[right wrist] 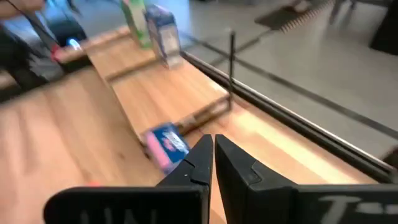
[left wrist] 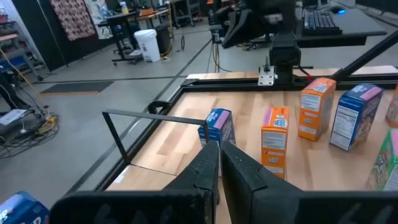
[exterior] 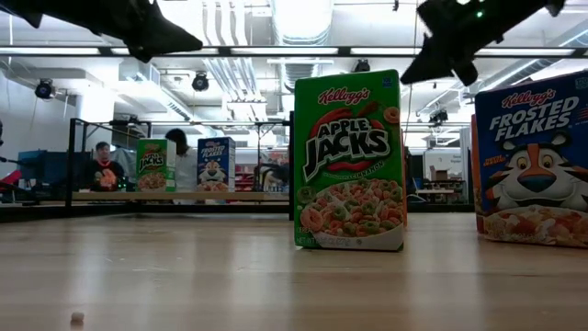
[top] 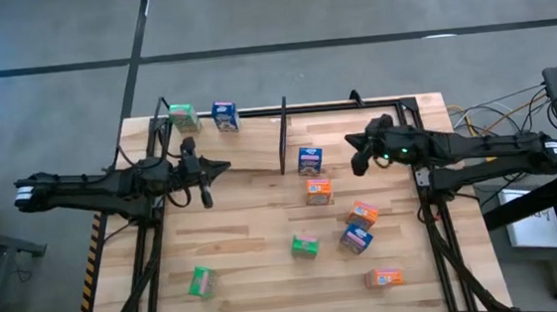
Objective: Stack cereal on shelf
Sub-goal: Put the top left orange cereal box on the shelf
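shelf (top: pixel 243 144): light plank panel in a thin black frame at the table's far side, just ahead of the left gripper and well to the side of the right gripper; black divider rod (top: pixel 283 136) stood at its end nearer the right gripper.
cereal on shelf: one green box (top: pixel 183 116) and one blue box (top: pixel 224 115), both upright, side by side at the far edge, beyond the left gripper.
cereal off shelf: blue box (top: pixel 309 160) just beside the divider rod, between the two grippers and closer to the right one; orange box (top: pixel 318 190) just in front of it.
loose group: orange box (top: pixel 362 213), blue box (top: pixel 356 237), green box (top: pixel 304 245), orange box (top: pixel 385 278), all on the table (top: pixel 258 277) nearer the front than the right gripper; green box (top: pixel 202 283) alone, nearer the front than the left gripper.
left gripper (top: pixel 222 166): fingers pressed together, empty, held above the table at the shelf's near edge.
right gripper (top: pixel 353 146): fingers pressed together, empty, held above the table just beside the blue box off the shelf.
background: people seated beyond the table in the low view.
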`<state>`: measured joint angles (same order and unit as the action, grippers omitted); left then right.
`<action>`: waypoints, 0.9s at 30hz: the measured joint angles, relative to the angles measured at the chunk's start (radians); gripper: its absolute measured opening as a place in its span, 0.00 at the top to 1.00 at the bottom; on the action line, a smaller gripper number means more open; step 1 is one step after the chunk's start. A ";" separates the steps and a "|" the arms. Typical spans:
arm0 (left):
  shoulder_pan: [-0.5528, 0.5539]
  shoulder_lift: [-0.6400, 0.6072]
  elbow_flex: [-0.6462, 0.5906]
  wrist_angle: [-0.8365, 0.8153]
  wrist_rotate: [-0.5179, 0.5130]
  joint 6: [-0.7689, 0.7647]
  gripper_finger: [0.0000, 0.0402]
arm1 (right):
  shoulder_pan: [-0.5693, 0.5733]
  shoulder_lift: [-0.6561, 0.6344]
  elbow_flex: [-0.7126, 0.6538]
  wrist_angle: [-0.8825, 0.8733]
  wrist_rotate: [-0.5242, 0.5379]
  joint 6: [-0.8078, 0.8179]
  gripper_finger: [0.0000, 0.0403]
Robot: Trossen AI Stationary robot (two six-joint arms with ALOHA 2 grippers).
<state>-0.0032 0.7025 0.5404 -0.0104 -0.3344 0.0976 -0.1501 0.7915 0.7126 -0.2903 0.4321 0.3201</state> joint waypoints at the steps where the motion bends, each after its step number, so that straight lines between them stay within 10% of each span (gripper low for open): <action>1: 0.000 0.002 0.000 0.001 0.000 0.002 1.00 | -0.012 0.017 0.017 -0.003 -0.005 -0.010 0.98; 15: 0.000 0.013 0.014 0.055 -0.087 0.119 1.00 | -0.242 0.196 0.363 -0.199 -0.359 0.024 0.98; 27: -0.004 0.027 0.005 0.029 0.020 -0.079 1.00 | -0.163 0.334 0.526 -0.353 -0.452 -0.116 0.98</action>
<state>-0.0068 0.7293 0.5453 0.0182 -0.3145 0.0184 -0.3127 1.1251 1.2388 -0.6433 -0.0195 0.2044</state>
